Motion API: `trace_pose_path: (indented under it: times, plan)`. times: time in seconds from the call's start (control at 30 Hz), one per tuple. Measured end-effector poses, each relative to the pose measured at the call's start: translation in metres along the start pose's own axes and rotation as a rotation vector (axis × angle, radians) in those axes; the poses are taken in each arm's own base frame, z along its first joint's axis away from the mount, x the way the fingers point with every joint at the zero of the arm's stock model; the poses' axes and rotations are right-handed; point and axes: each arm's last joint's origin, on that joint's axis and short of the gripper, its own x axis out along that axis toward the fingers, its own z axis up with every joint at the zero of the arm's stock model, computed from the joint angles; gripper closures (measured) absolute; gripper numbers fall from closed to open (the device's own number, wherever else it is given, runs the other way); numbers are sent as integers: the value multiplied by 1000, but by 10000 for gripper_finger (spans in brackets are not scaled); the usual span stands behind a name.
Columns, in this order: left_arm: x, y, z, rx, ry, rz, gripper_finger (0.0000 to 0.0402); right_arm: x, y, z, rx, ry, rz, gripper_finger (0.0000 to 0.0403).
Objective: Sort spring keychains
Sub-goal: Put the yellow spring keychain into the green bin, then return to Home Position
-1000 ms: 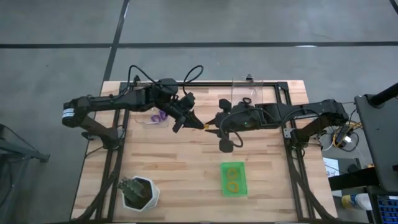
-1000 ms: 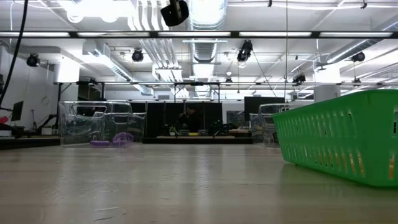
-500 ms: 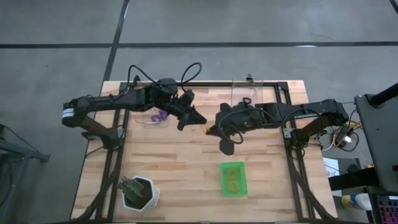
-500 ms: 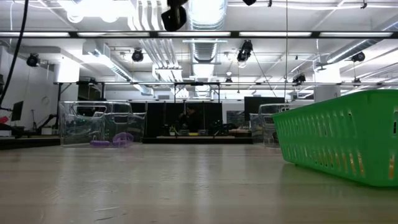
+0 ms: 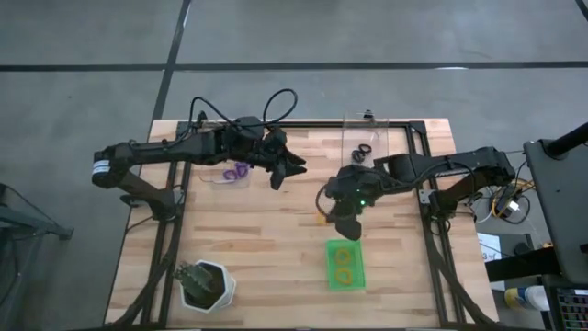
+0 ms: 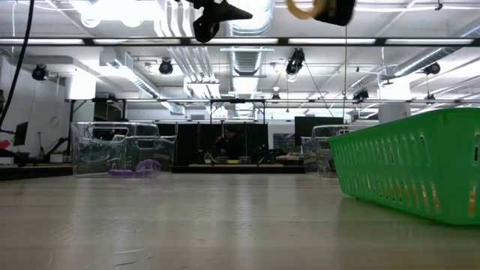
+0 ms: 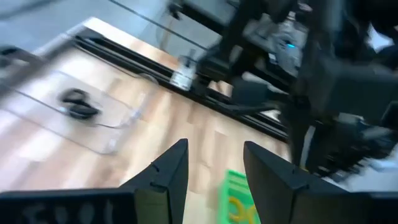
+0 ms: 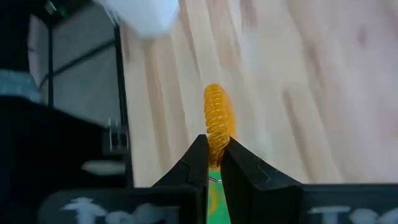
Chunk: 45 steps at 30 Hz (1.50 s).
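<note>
Right claw pinches a ribbed orange coiled keychain; left claw gapes, empty.

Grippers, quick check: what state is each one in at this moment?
Left gripper: open, holding nothing, above the wooden table.
Right gripper: closed on an orange-yellow coiled spring keychain, lifted off the table.

My two dark robot arms

I see black cables looping off my left arm; a small green light glows on my right arm.
</note>
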Motion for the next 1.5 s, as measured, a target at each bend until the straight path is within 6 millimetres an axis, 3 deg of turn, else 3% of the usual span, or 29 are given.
trace_pose_path:
  times: [0.2, 0.43, 0.87, 1.0, 1.33, 1.5]
  plan:
    - [0, 4, 2, 43, -46, 118, 255, 8, 3, -27, 111, 182, -56, 383]
    - [-1, 6, 3, 31, -72, 180, 255, 36, 6, -66, 114, 326, -86, 383]
    - [-1, 7, 3, 23, -75, 184, 255, 90, -25, -110, 157, 361, -17, 379]
    - [-1, 7, 3, 22, -75, 184, 255, 97, -30, -116, 211, 356, 23, 353]
    - [-1, 7, 3, 33, -75, 184, 255, 100, -38, -119, 267, 341, -23, 240]
    - [-2, 7, 2, 31, -64, 179, 257, 94, -35, -109, 289, 309, -6, 232]
